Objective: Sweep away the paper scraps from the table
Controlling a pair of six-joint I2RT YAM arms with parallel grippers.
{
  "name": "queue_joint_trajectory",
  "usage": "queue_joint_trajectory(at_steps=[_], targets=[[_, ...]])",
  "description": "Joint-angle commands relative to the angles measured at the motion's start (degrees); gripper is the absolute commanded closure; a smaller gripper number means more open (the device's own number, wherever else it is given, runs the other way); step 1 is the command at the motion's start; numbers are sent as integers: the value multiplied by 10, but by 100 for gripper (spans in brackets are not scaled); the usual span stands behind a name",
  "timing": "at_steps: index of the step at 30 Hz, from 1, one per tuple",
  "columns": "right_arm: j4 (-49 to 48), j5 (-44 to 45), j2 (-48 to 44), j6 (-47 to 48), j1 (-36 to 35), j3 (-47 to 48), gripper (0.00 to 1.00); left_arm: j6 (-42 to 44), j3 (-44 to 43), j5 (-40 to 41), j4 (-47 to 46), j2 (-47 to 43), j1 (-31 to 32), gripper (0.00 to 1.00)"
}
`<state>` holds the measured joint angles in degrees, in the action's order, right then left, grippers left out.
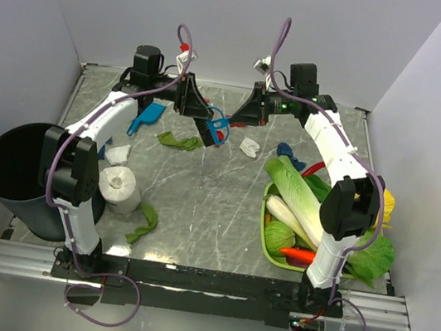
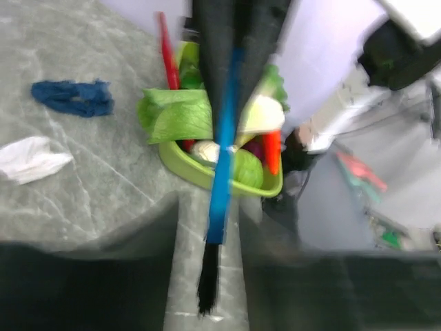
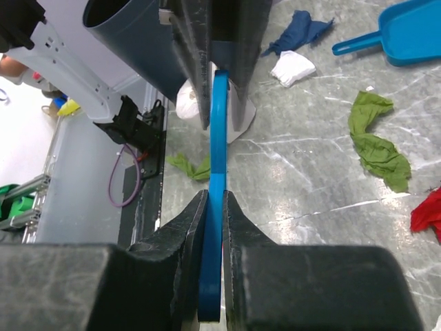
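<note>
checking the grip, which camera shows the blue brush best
Left wrist: the blue brush shows handle and bristles, blurred. Right wrist sees just its handle edge-on in the right claw. Top view shows it small.

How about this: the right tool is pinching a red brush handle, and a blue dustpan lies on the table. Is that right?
Not quite. The handle of the brush that the right tool pinches is blue, not red. The right wrist view shows it. The blue dustpan does lie on the table.
</note>
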<state>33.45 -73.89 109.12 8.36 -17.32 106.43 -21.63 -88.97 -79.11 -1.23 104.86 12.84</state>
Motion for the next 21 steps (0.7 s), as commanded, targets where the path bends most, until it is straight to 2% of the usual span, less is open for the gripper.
queue_joint_trajectory(at_steps=[1, 2, 3, 4, 5, 6, 7, 9, 10, 14, 16, 17, 18, 21], targets=[[-37, 5, -28, -34, 18, -23, 100, 92, -25, 145, 117, -7, -2, 43], [-37, 16, -36, -40, 20, -32, 100, 118, -37, 181, 141, -10, -2, 33], [-20, 40, -43, -39, 23, -33, 100, 136, -43, 219, 165, -12, -2, 31], [-11, 95, -49, -34, 22, -37, 100, 162, -48, 308, 196, -15, -3, 30], [3, 129, -64, -22, 22, -41, 100, 177, -58, 350, 213, -15, -2, 28], [12, 163, -73, -5, 23, -44, 100, 190, -60, 406, 221, -17, -2, 27], [20, 221, -81, 2, 23, -48, 100, 210, -58, 502, 227, -23, -2, 25], [22, 271, -103, 10, 23, -61, 100, 247, -41, 590, 230, -29, -1, 23], [32, 310, -110, 8, 23, -61, 100, 273, -30, 671, 231, -33, -2, 23], [43, 326, -122, 53, 19, -85, 100, 326, -9, 779, 233, -28, -8, 19], [18, 365, -121, 47, 15, -99, 100, 337, 6, 789, 224, -31, -17, 18], [14, 421, -116, 38, 12, -97, 100, 338, 7, 810, 224, -31, -20, 18], [15, 440, -97, 41, 11, -90, 100, 341, 7, 812, 228, -27, -26, 18], [12, 501, -58, 93, 7, -43, 100, 335, -4, 802, 253, -24, -38, 18]])
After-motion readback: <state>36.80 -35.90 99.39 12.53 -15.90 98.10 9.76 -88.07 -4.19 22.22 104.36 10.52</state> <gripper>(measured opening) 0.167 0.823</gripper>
